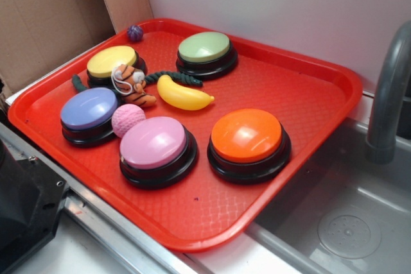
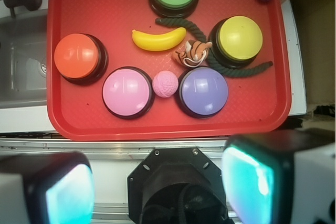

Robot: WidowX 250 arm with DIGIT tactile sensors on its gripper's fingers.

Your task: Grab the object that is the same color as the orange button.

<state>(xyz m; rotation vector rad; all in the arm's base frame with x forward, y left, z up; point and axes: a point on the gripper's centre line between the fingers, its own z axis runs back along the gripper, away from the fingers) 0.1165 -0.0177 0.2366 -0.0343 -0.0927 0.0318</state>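
A small orange plush tiger [image 1: 131, 83] [image 2: 192, 52] with black stripes lies on the red tray [image 1: 308, 94] [image 2: 105, 14], between the yellow button and the banana, touching a dark green rope. The orange button [image 1: 247, 136] [image 2: 77, 56] stands on the tray on the sink side, well apart from the tiger. High above the tray's near edge, my gripper [image 2: 160, 187] is open, its two cyan pads [image 2: 249, 182] far apart with nothing between them. The exterior view does not show the gripper.
The tray also carries a pink button [image 1: 154, 144], purple button [image 1: 88, 110], yellow button [image 1: 112, 62], green button [image 1: 204, 48], yellow banana [image 1: 183, 94], pink ball [image 1: 128, 120], green rope [image 2: 231, 69] and small purple ball [image 1: 135, 33]. A steel sink [image 1: 347, 222] and faucet [image 1: 388, 94] lie beside it.
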